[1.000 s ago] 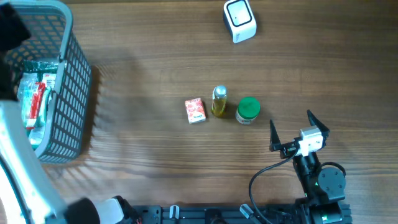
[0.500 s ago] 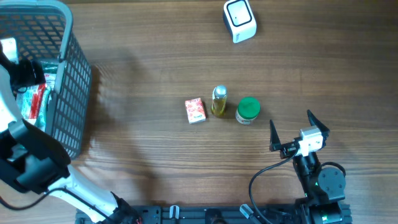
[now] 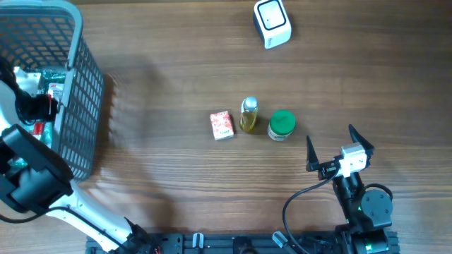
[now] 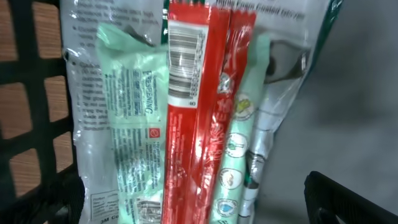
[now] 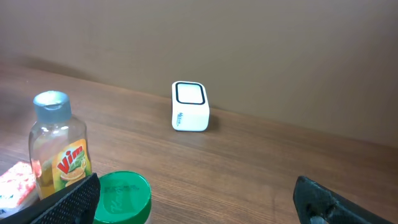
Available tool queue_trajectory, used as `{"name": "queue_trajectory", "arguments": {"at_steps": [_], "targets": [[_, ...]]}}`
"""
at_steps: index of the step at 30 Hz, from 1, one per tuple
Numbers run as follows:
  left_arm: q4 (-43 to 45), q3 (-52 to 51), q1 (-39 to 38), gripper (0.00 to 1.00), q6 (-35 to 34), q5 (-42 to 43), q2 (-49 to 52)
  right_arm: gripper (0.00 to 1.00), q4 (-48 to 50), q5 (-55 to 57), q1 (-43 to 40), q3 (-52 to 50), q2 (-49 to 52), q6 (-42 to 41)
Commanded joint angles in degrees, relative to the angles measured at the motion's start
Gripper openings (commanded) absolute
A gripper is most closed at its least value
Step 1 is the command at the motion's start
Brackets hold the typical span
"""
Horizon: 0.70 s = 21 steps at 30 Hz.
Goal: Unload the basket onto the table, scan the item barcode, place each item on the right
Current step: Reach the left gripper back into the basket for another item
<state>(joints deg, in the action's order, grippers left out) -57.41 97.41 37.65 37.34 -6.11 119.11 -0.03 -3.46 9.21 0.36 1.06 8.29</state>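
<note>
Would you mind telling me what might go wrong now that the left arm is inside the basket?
The red packet overlaps the mint packet and a clear bag, so the open left jaws may pinch several together. Gripping near the top could cover its barcode. The basket hems the arm in; lifting might snag its mesh.
</note>
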Motion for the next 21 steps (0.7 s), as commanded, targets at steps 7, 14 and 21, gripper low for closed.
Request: {"name": "queue_trajectory", "arguments": {"at_steps": [7,14,21], "targets": [[5.16,-4.28,1.53,1.00,2.71,4.87,2.45,1.00,0.15,-0.90,-0.28,-0.07,-0.15,0.70],[8.13,-8.00,1.70,0.97,2.73,3.65,3.58,1.00,0.15,-0.90,-0.28,-0.07,-0.15,0.68],[9.09,-8.00,1.68,0.04,-0.98,4.39,3.58,1.00,0.15,-0.92,-0.28,-0.07,-0.15,0.68]]}}
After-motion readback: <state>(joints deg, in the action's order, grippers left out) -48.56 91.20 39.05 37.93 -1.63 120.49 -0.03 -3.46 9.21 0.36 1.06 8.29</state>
